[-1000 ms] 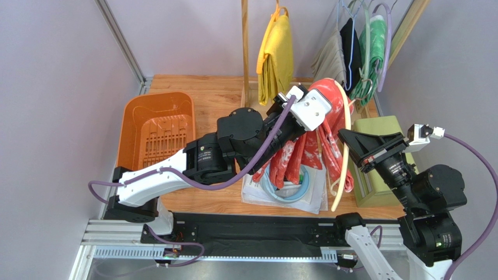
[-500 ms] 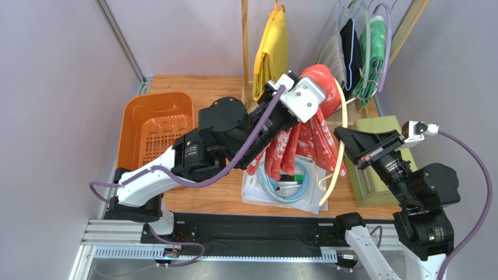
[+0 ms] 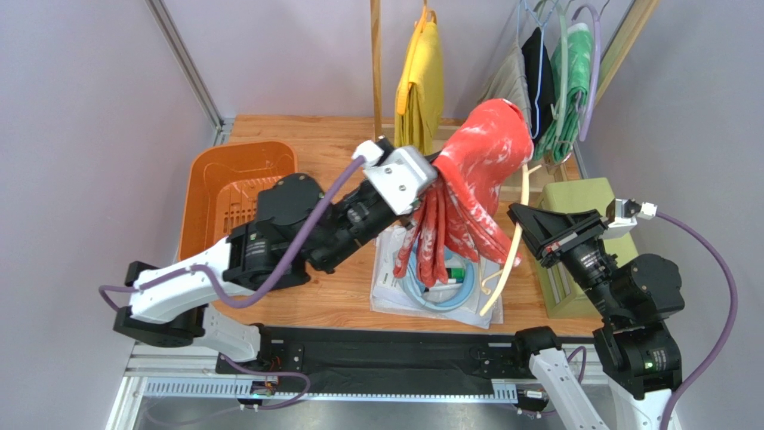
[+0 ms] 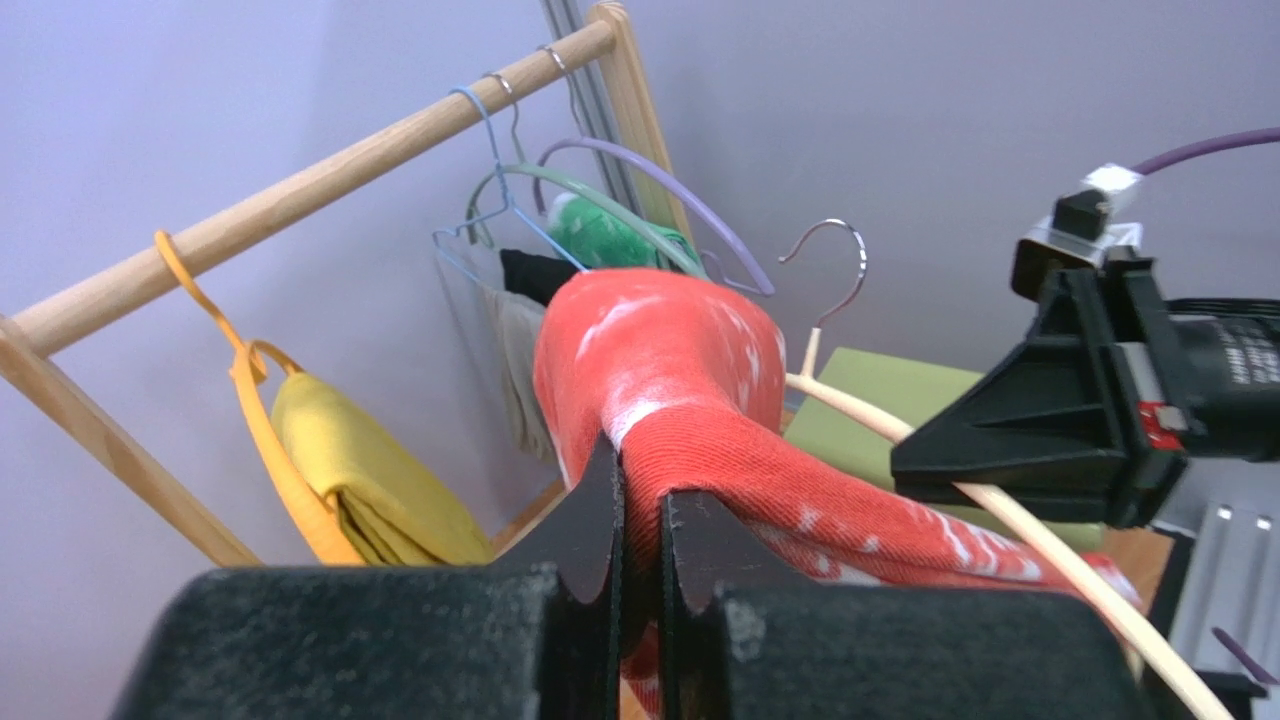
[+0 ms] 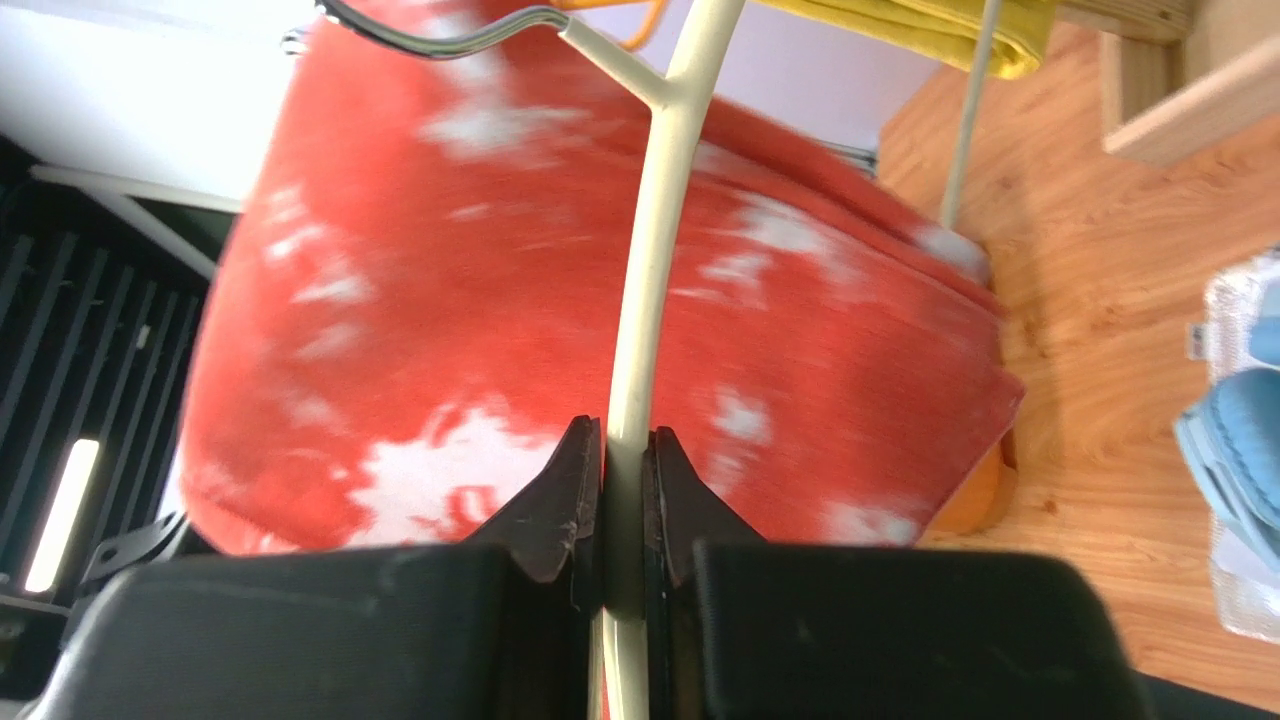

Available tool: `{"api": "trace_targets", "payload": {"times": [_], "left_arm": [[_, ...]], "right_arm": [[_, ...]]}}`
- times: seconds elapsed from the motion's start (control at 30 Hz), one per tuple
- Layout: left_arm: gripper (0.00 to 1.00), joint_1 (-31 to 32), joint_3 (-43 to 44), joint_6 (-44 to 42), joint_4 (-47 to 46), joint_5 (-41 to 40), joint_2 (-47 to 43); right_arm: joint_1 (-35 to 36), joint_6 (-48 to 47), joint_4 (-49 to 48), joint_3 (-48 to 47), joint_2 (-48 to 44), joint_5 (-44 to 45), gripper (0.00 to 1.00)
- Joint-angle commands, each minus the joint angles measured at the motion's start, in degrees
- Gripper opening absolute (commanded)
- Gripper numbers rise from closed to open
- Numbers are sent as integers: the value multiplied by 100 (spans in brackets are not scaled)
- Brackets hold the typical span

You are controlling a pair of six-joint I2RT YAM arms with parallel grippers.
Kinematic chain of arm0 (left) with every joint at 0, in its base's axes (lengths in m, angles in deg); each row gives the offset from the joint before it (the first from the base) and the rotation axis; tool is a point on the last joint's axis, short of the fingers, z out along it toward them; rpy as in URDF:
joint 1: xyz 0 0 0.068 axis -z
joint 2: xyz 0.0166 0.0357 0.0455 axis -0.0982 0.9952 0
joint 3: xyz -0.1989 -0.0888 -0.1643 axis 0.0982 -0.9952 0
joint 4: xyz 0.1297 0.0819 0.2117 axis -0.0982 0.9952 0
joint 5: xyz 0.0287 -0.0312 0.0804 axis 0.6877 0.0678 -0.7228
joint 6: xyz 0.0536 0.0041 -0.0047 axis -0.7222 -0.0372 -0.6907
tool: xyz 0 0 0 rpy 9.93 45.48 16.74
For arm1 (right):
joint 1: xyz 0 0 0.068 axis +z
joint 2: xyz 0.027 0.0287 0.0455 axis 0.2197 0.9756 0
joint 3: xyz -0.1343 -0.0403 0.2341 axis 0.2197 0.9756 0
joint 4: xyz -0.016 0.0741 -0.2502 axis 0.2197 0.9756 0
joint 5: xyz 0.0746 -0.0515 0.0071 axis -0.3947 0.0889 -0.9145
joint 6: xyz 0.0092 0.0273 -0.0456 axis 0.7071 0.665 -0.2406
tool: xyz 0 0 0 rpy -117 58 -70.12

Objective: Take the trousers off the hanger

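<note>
Two arms, one pair of trousers, all hanging in mid-air

The left gripper (image 4: 642, 483) is pinching a fold of the trousers (image 3: 484, 148), jaws clamping tight on the red fabric. The right gripper (image 5: 624, 450) is squeezing the hanger (image 5: 666, 225) by its cream bar, jaws closing right onto it. The trousers are bunching over the hanger's upper part, up above the tabletop (image 3: 323, 143). Their legs are dangling down toward a clear packet (image 3: 439, 291) that's lying on the wood. The hanger's hook (image 4: 836, 255) is poking out just behind the fabric. An orange basket (image 3: 235, 170) is sitting off to the left.
</note>
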State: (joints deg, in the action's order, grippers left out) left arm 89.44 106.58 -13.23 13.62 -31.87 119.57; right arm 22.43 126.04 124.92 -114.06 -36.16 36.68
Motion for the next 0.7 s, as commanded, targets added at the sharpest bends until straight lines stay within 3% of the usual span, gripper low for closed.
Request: {"api": "trace_targets", "payload": {"times": [0.0, 0.1, 0.3, 0.67], "left_arm": [[0, -14, -74, 333, -2597, 207, -1409], [0, -14, 224, 263, -1843, 32, -1480], [0, -5, -56, 315, -928, -407, -1902], [0, -14, -1655, 429, 129, -1366, -3203]], "right_arm": [[2, -299, 645, 544, -114, 225, 0], [2, -438, 654, 597, -150, 225, 0], [2, -773, 645, 439, -9, 208, 0], [2, -1678, 891, -299, 228, 577, 0]]}}
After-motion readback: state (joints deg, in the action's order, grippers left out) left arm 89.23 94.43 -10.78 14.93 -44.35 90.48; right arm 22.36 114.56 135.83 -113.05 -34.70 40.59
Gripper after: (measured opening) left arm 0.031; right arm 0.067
